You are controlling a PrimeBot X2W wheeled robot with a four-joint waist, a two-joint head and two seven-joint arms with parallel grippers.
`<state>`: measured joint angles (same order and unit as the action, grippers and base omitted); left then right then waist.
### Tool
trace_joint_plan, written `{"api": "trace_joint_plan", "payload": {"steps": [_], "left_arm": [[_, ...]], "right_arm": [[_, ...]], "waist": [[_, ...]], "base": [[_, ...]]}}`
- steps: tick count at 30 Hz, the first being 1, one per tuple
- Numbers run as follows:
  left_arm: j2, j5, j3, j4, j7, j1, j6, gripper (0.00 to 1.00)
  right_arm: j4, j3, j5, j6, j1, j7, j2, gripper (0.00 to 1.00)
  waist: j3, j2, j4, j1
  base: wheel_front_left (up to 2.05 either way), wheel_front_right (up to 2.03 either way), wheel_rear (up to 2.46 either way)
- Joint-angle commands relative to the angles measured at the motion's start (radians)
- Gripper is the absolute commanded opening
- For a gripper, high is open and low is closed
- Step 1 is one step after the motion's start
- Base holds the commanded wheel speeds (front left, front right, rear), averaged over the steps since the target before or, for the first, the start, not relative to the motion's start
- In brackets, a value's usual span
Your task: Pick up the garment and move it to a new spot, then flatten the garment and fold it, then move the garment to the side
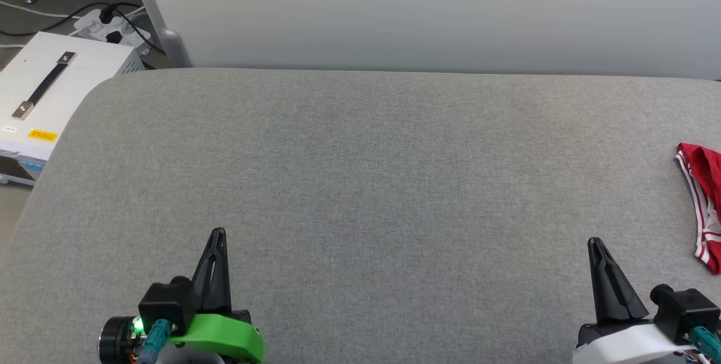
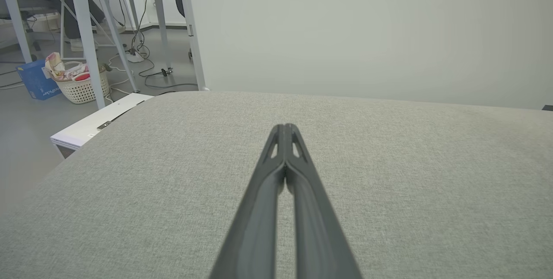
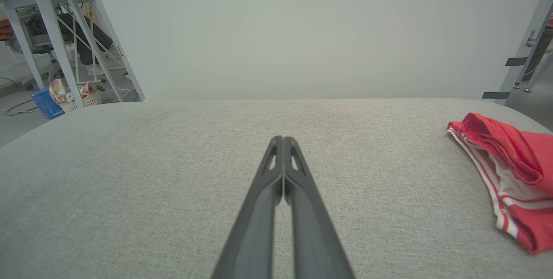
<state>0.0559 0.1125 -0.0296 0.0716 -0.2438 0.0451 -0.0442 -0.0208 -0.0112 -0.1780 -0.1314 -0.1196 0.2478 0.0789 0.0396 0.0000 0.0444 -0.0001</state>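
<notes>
The garment (image 1: 705, 200) is a crumpled red heap with red-and-white striped trim at the far right edge of the grey padded table (image 1: 360, 172); the frame cuts off part of it. In the right wrist view the garment (image 3: 512, 171) lies well to the right of my right gripper (image 3: 283, 140), whose fingers are pressed together on nothing. My right gripper (image 1: 594, 242) hovers at the lower right of the head view, left of and nearer than the heap. Near the lower left, my left gripper (image 1: 218, 232) is shut and empty, its fingers (image 2: 285, 128) closed tip to tip above bare fabric.
A white equipment box (image 1: 50, 93) with a black strap handle sits off the table's left corner, with a power strip (image 1: 110, 27) and cables behind it. A pale panel (image 1: 428, 12) stands along the table's far edge. A laundry basket (image 2: 80, 82) stands on the floor beyond.
</notes>
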Motion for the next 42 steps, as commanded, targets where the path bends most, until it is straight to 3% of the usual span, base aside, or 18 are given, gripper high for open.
{"api": "trace_joint_plan", "payload": {"steps": [1, 42], "left_arm": [[0.0, -0.007, 0.001, -0.003, 0.007, -0.003, 0.003, 0.0], [-0.002, -0.045, 0.011, -0.028, 0.092, -0.018, 0.018, 0.0]], "right_arm": [[0.001, 0.001, 0.01, 0.0, 0.008, -0.007, -0.002, 0.0], [0.008, 0.005, 0.07, 0.0, 0.048, -0.093, -0.011, 0.0]], "waist": [[0.0, 0.0, -0.001, 0.0001], [-0.014, 0.0, -0.016, 0.0001]], "base": [[0.0, 0.0, 0.0], [0.0, 0.0, 0.0]]}}
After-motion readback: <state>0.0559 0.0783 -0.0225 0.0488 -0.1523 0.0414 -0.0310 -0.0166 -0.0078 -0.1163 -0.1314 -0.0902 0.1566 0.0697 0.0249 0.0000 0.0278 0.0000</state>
